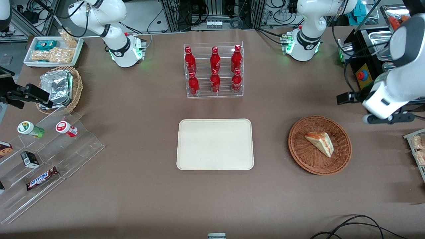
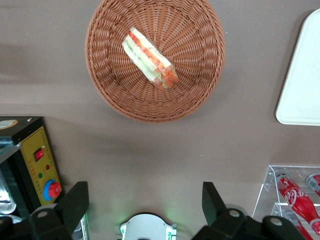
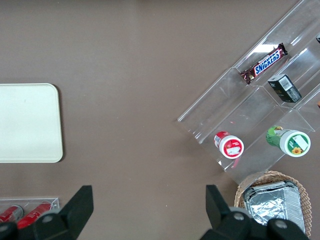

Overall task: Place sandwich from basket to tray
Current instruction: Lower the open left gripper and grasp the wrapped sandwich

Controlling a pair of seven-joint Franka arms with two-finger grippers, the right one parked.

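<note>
The sandwich (image 1: 320, 142) (image 2: 150, 58), a pale wedge with orange-red and green filling, lies in the round reddish-brown basket (image 1: 342, 132) (image 2: 200, 80). The cream tray (image 1: 215, 144) (image 2: 302, 85) lies flat beside the basket, toward the parked arm's end of the table, with nothing on it. My gripper (image 1: 388, 118) (image 2: 145, 190) hangs high above the table, beside the basket toward the working arm's end and slightly farther from the front camera. It is open with nothing between its fingers (image 2: 75, 202).
A clear rack of red bottles (image 1: 214, 70) (image 2: 295, 195) stands farther from the front camera than the tray. A black box with a red button (image 1: 363, 74) (image 2: 42, 172) sits near the gripper. A tan basket of foil packets (image 1: 58, 88) and a clear stepped stand (image 1: 46, 156) lie toward the parked arm's end.
</note>
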